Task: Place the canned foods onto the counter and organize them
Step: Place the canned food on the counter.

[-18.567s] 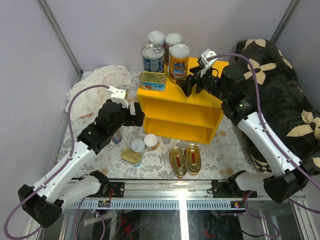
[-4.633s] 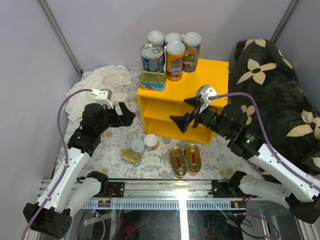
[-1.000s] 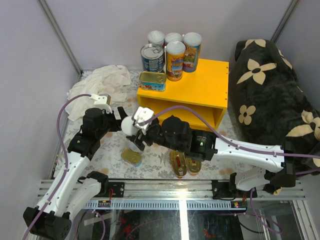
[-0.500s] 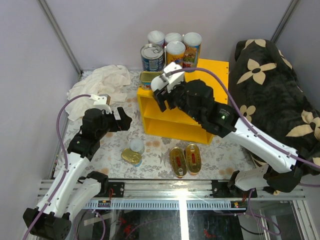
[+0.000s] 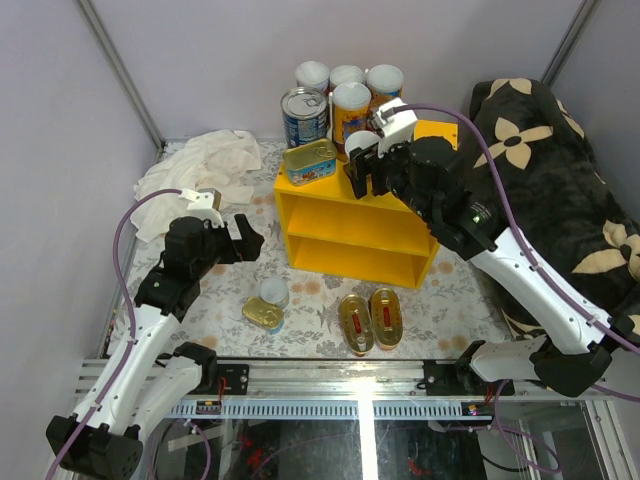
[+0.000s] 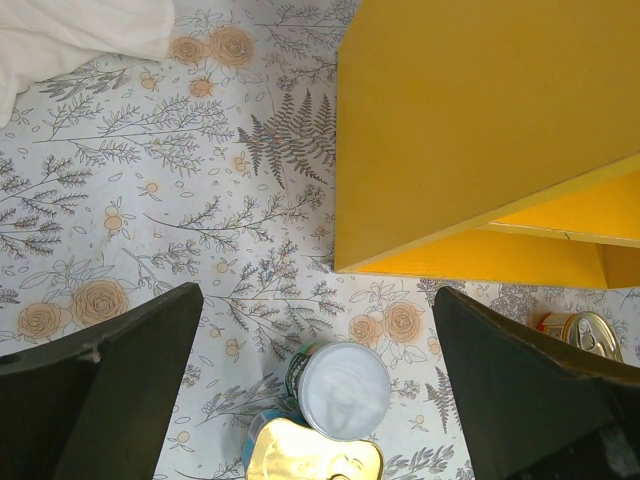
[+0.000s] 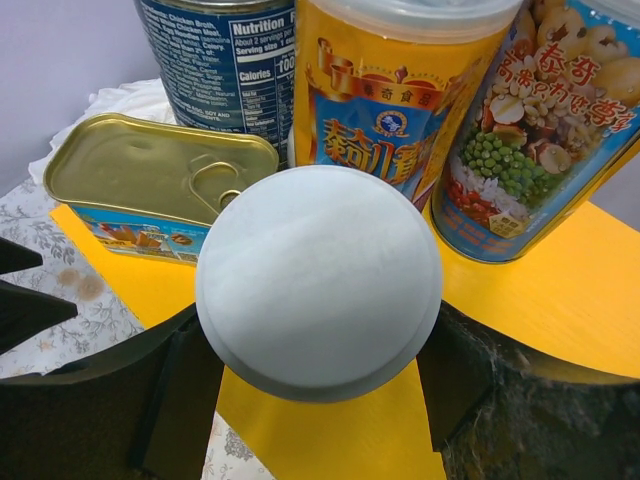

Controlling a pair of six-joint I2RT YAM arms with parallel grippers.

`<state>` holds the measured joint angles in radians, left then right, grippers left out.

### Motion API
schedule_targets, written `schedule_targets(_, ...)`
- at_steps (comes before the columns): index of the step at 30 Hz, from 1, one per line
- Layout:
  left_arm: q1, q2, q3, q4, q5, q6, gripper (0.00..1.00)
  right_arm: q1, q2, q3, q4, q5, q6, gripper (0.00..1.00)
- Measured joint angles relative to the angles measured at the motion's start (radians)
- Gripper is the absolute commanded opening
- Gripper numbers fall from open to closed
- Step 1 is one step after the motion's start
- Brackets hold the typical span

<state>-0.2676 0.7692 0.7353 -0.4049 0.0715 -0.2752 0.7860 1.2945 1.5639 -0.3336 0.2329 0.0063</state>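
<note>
Pinching a white-lidded tin [image 7: 320, 270] from both flanks: right gripper [image 7: 318, 340], one dark finger on each side of the body, round lid turned up at the wrist camera. Held low over the front of the counter [image 7: 530, 300], just ahead of the yellow-labelled cylinder [image 7: 400, 90] and the pea-pictured cylinder [image 7: 545, 140], with the rectangular gold tin [image 7: 150, 165] to the left and the blue-labelled steel can [image 7: 225, 50] behind that. Cannot tell if seated on the yellow top or hanging just above it.

Spread wide and holding nothing: left gripper [image 6: 315, 390], hovering over the floral floor [image 6: 150, 200] beside the counter's side wall, straight above a second white-lidded tin [image 6: 343, 388] and a gold oval tin [image 6: 315, 462] just beside it.

Reads as the placing step for the held tin, starting a front row on the top. Calls next for lowering straight down until firmly seated. Then parting the fingers only a little, so as not to knock the cylinders close behind or the rectangular tin alongside, and lifting clear vertically. Risk of tipping if released tilted or above the surface.

Leaves four on the floor by the overhead view: the pair under the left gripper, plus twin oval tins [image 5: 355, 323] side by side before the counter's open shelves. Probably a pick for the left gripper, well placed above its pair.
</note>
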Motion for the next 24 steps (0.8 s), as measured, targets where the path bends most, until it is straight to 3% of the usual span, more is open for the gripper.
schedule_targets(4, 0.0, 0.0, 0.0, -0.001, 0.0, 0.0, 1.0, -0.024, 0.011, 0.0, -0.01, -0.029, 0.01, 0.12)
schedule_targets(8, 0.0, -0.028, 0.003, -0.016, 0.017, 0.001, 1.0, -0.03, 0.03, -0.003, -0.023, -0.048, 0.017, 0.21)
schedule_targets(15, 0.0, -0.205, 0.035, 0.062, 0.187, 0.003, 0.91, -0.032, 0.053, -0.005, -0.01, -0.083, 0.027, 0.69)
schedule_targets(20, 0.0, -0.159, 0.106, 0.138, 0.249, 0.003, 0.88, -0.033, 0.056, -0.005, -0.005, -0.096, 0.031, 0.91)
schedule_targets(24, 0.0, -0.102, 0.147, 0.197, 0.247, -0.008, 0.87, -0.034, 0.055, -0.01, -0.001, -0.097, 0.032, 1.0)
